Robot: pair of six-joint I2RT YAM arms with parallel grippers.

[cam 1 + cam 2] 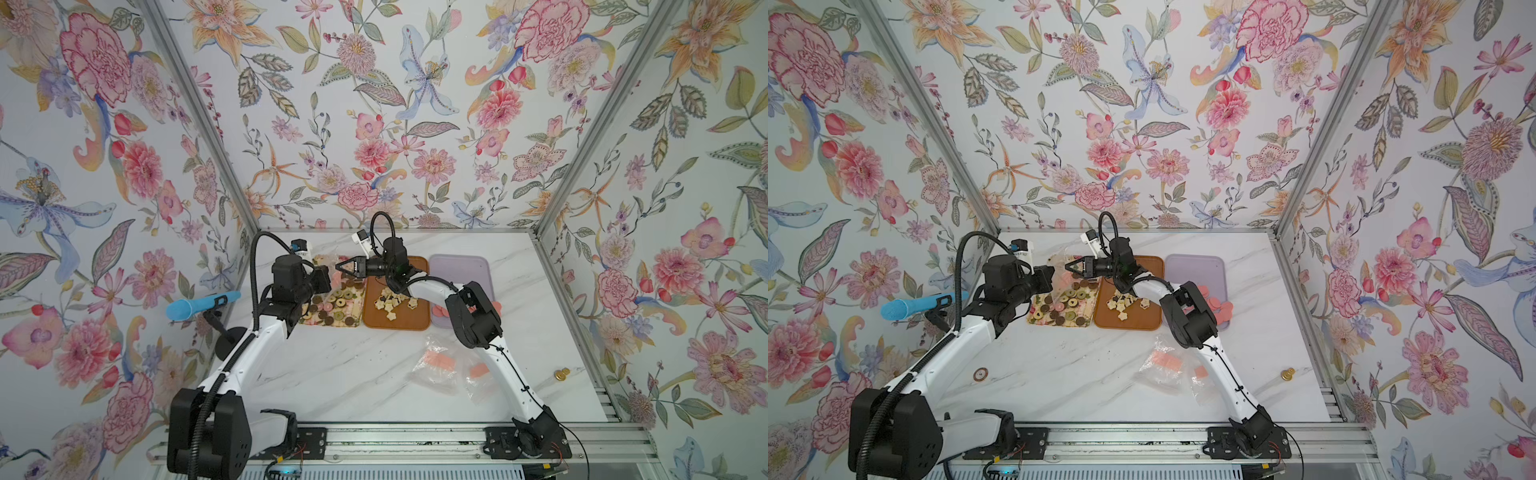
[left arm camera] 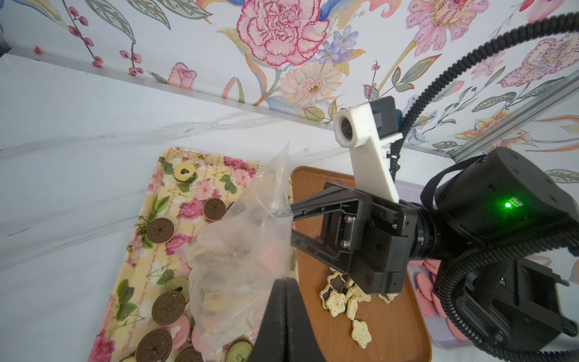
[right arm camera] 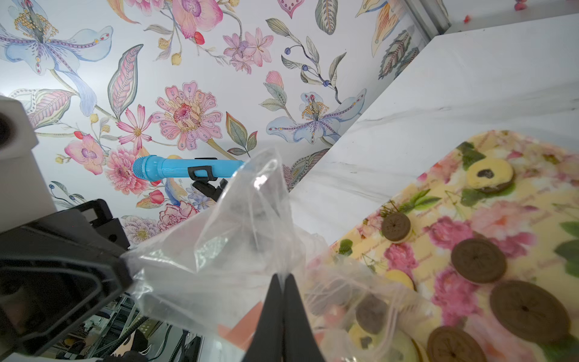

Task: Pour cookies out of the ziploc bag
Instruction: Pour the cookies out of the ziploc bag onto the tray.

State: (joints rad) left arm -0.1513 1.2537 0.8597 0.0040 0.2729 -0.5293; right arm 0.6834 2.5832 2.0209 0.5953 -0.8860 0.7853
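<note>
**Ziploc bag (image 1: pixel 326 262) pinched two ways, empty over floral tray (image 1: pixel 332 325)**

**Top views.** In both top views the bag hangs btw the left tool (image 1: pixel 330 277) and right tool (image 1: pixel 337 268). They face each other across it. The right one reaches in over the brown tray (image 1: pixel 397 322). Neither arm is nearer, since both are already on the film. The bag sits above the floral tray's far right part, w/ loose cookies (image 1: pixel 336 299) lying on that tray. The lilac tray (image 1: pixel 461 266) is further right. Two empty bags (image 1: pixel 436 365) lie on the marble tabletop (image 1: pixel 332 374) beside the right arm. Walls stand close on three sides.

**Left wrist.** The left tool (image 2: pixel 285 283) is clenched on the bag's upper film. The right tool (image 2: pixel 291 219) clamps its side, lower down. The bag's (image 2: pixel 241 250) long axis is near upright: peak up, and no cookies left inside. Star cookies (image 2: pixel 344 301) lie on the brown tray.

**Right wrist.** The right tool's (image 3: pixel 283 279) tips are pressed tight on a fold of film. The left tool (image 3: pixel 122 269) grips the opposite side. The cookies (image 3: pixel 369 313) seen through the film lie on the floral tray (image 3: pixel 532 150). There's an orange strip (image 3: pixel 244 332) near the tool, but I can't tell if the mouth is open or which way it faces. A blue mic (image 3: pixel 188 169) stands well apart.

Prob the next move is letting go of the emptied bag.
</note>
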